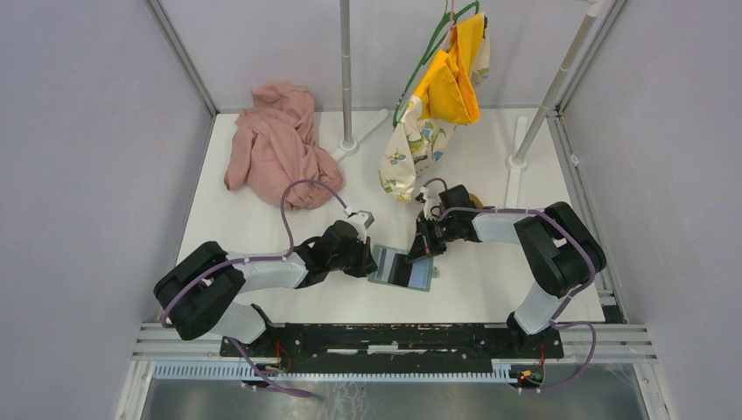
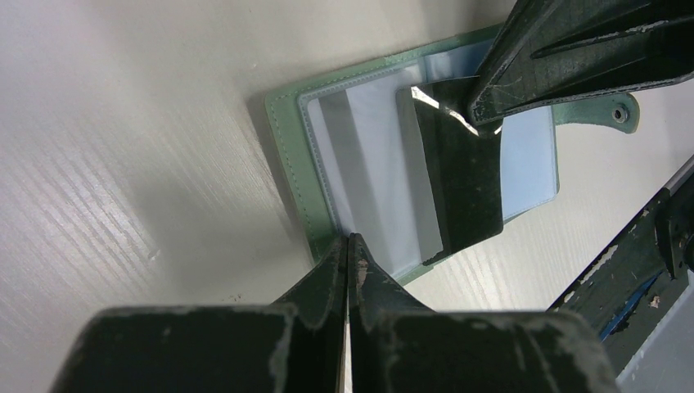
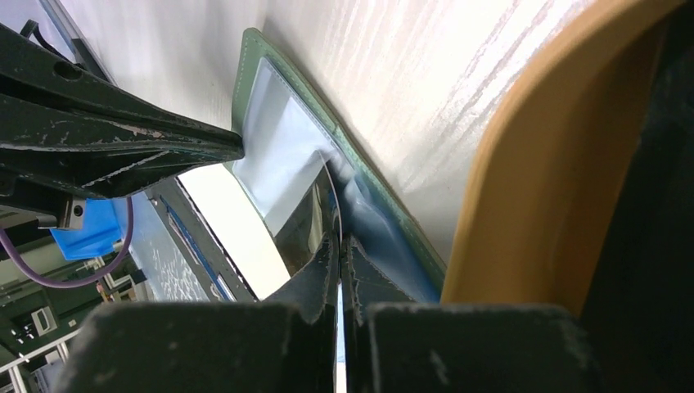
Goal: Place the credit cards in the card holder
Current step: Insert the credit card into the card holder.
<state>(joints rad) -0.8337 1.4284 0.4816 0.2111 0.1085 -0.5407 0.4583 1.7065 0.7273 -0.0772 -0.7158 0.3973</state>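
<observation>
Seen from above, an open green wallet (image 1: 383, 264) lies on the white table (image 1: 236, 229) between two robot arms. The left wrist view shows the left claw (image 2: 350, 242) closed, tips at the wallet's left edge. In the right wrist view, the right claw (image 3: 339, 244) clamps a black card (image 3: 307, 219) over the wallet's clear sleeves.

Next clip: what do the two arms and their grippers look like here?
The left arm and right arm have white links, bulky black joint housings and a purple cable looping alongside. The left gripper and right gripper are black and tapered, paint scuffed pale along the edges.
</observation>
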